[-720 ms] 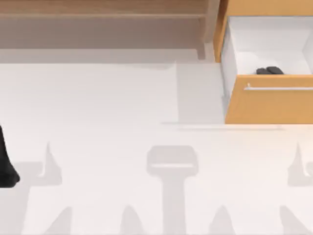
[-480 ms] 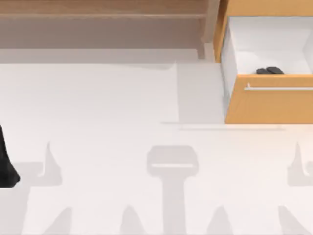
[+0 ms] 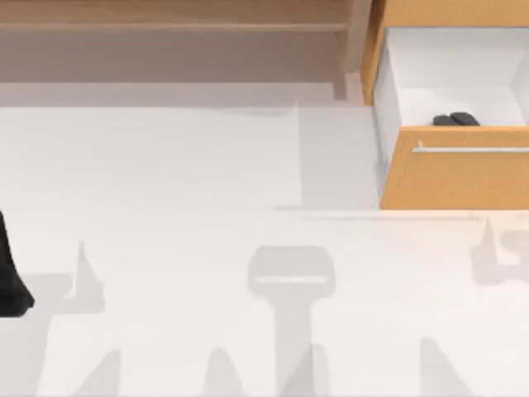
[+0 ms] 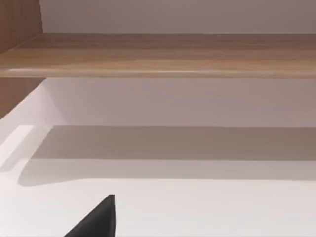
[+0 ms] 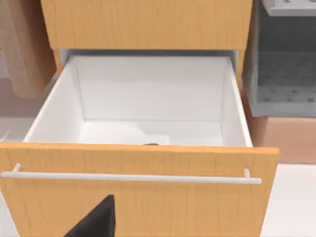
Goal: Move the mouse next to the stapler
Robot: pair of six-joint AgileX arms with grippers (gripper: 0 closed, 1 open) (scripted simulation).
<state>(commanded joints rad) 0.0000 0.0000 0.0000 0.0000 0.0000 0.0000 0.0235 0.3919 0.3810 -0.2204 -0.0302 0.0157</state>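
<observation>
The mouse (image 3: 456, 119), small, dark and two-lobed, lies inside the open white drawer (image 3: 388, 99) at the back right, just behind its orange front (image 3: 455, 178). In the right wrist view only a dark sliver of the mouse (image 5: 150, 144) peeks over the drawer front (image 5: 133, 202). One dark finger (image 5: 98, 219) of my right gripper shows low before that front. A dark finger (image 4: 98, 219) of my left gripper points over bare table toward a wooden shelf (image 4: 163, 54). A black object (image 3: 11, 281) is cut by the table's left edge; I cannot tell if it is the stapler.
A wooden shelf unit (image 3: 173, 25) runs along the back left, with its side post (image 3: 355, 50) next to the drawer. A silver handle bar (image 3: 471, 150) crosses the drawer front. A grey perforated rack (image 5: 286, 74) stands beside the drawer cabinet. Arm shadows fall across the white table (image 3: 190, 182).
The right arm's shadow on the table has shifted toward the drawer and a little to the left. The mouse, the drawer and the left side have not moved.
</observation>
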